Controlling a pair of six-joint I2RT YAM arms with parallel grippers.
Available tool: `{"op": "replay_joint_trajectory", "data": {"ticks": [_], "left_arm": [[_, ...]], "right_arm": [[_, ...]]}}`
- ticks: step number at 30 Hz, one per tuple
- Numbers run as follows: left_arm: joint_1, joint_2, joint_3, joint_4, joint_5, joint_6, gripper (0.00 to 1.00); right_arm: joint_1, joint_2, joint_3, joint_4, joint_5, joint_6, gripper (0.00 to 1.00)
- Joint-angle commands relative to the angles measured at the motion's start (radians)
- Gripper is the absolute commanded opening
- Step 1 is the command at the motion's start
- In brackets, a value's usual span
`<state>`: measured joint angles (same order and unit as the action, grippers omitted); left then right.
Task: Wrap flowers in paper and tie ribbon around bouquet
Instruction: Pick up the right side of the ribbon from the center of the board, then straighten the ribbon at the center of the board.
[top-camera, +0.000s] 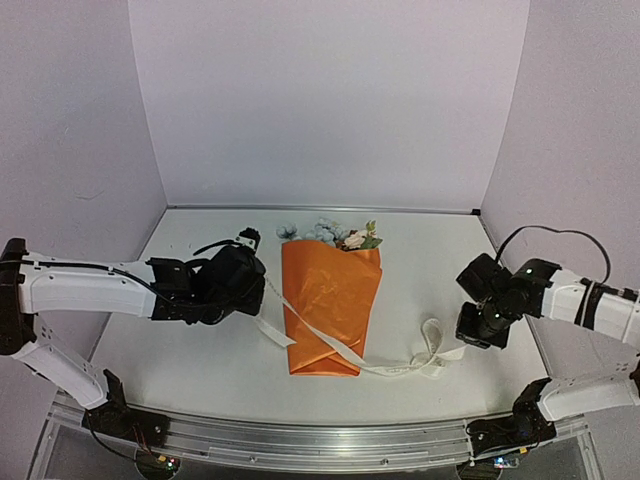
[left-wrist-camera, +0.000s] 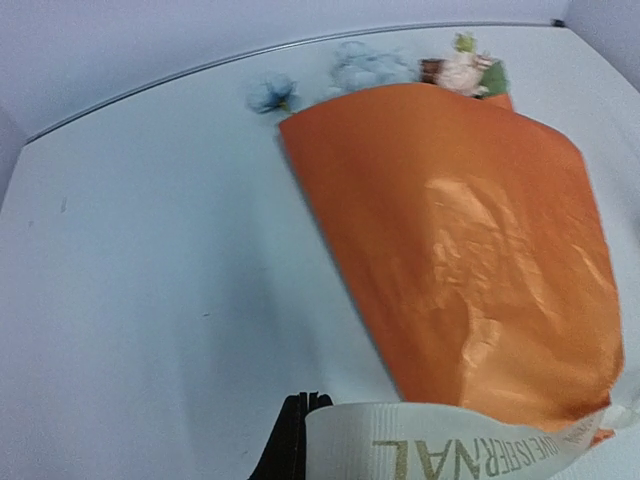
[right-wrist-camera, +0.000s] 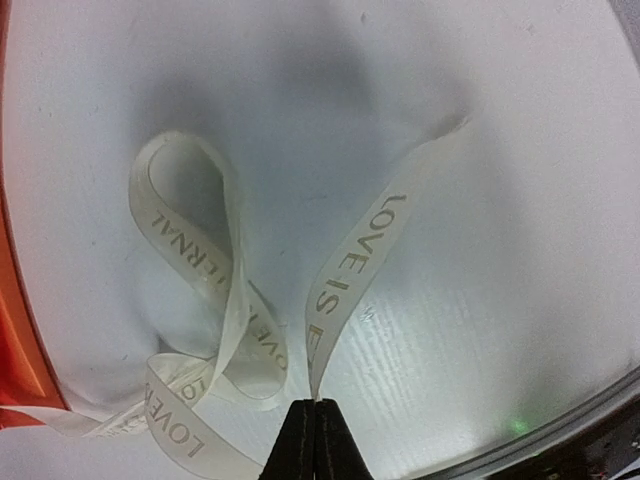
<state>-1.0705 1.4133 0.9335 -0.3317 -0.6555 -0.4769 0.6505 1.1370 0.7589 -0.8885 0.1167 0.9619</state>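
The bouquet lies in the middle of the table, an orange paper (top-camera: 330, 305) wrap with the flowers (top-camera: 335, 235) sticking out of its far end. In the left wrist view the paper (left-wrist-camera: 470, 250) fills the right side, with blue and pink flowers (left-wrist-camera: 370, 68) beyond it. The cream ribbon (top-camera: 335, 345) runs slantwise over the paper and ends in loose loops to the right. My left gripper (top-camera: 262, 290) is left of the wrap, its jaws (left-wrist-camera: 306, 400) shut on the ribbon (left-wrist-camera: 450, 445). My right gripper (top-camera: 478, 338) is shut on a lettered ribbon (right-wrist-camera: 355, 265) strand, pinched at the tips (right-wrist-camera: 315, 405).
Lilac walls close in the white table (top-camera: 200, 340) at the back and on both sides. A metal rail (top-camera: 320, 440) runs along the near edge by the arm bases. A black cable (top-camera: 560, 235) loops above the right arm. Ribbon loops (right-wrist-camera: 190, 260) lie left of my right fingertips.
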Motion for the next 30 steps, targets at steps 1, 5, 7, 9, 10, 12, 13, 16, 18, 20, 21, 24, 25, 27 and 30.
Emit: {"op": "replay_joint_trajectory", "data": {"ticks": [1, 5, 7, 9, 10, 12, 13, 16, 18, 20, 21, 24, 25, 27, 30], "left_arm": [[0.095, -0.064, 0.046, -0.233, -0.189, -0.194, 0.0], [0.188, -0.101, 0.03, -0.353, -0.25, -0.294, 0.0], [0.24, -0.122, 0.013, -0.384, -0.264, -0.334, 0.0], [0.302, -0.147, -0.016, -0.388, -0.26, -0.355, 0.0], [0.335, -0.16, -0.033, -0.379, -0.25, -0.359, 0.0], [0.399, -0.19, -0.066, -0.354, -0.211, -0.36, 0.0], [0.431, -0.201, -0.075, -0.339, -0.19, -0.357, 0.0], [0.492, -0.233, -0.112, -0.309, -0.158, -0.354, 0.0], [0.533, -0.24, -0.132, -0.296, -0.145, -0.356, 0.0], [0.579, -0.241, -0.145, -0.293, -0.143, -0.36, 0.0], [0.602, -0.241, -0.148, -0.292, -0.139, -0.36, 0.0], [0.642, -0.242, -0.161, -0.278, -0.115, -0.348, 0.0], [0.651, -0.239, -0.165, -0.27, -0.111, -0.347, 0.0], [0.671, -0.222, -0.167, -0.27, -0.116, -0.353, 0.0], [0.698, -0.199, -0.162, -0.283, -0.152, -0.368, 0.0]], "right_arm": [[-0.159, -0.071, 0.114, -0.225, 0.077, -0.162, 0.0], [-0.31, -0.093, 0.171, -0.294, 0.109, -0.245, 0.0], [-0.372, -0.087, 0.19, -0.31, 0.109, -0.263, 0.0], [-0.428, -0.077, 0.211, -0.32, 0.096, -0.277, 0.0], [-0.45, -0.073, 0.217, -0.323, 0.097, -0.284, 0.0], [-0.488, -0.067, 0.225, -0.328, 0.092, -0.29, 0.0], [-0.508, -0.065, 0.228, -0.33, 0.086, -0.29, 0.0], [-0.556, -0.063, 0.223, -0.333, 0.085, -0.288, 0.0], [-0.583, -0.048, 0.226, -0.333, 0.081, -0.288, 0.0], [-0.613, -0.015, 0.241, -0.333, 0.063, -0.286, 0.0], [-0.629, 0.008, 0.25, -0.333, 0.055, -0.285, 0.0], [-0.658, 0.045, 0.271, -0.329, 0.046, -0.273, 0.0], [-0.679, 0.055, 0.276, -0.323, 0.046, -0.27, 0.0], [-0.696, 0.089, 0.298, -0.306, 0.049, -0.261, 0.0], [-0.711, 0.167, 0.347, -0.274, 0.071, -0.246, 0.0]]}}
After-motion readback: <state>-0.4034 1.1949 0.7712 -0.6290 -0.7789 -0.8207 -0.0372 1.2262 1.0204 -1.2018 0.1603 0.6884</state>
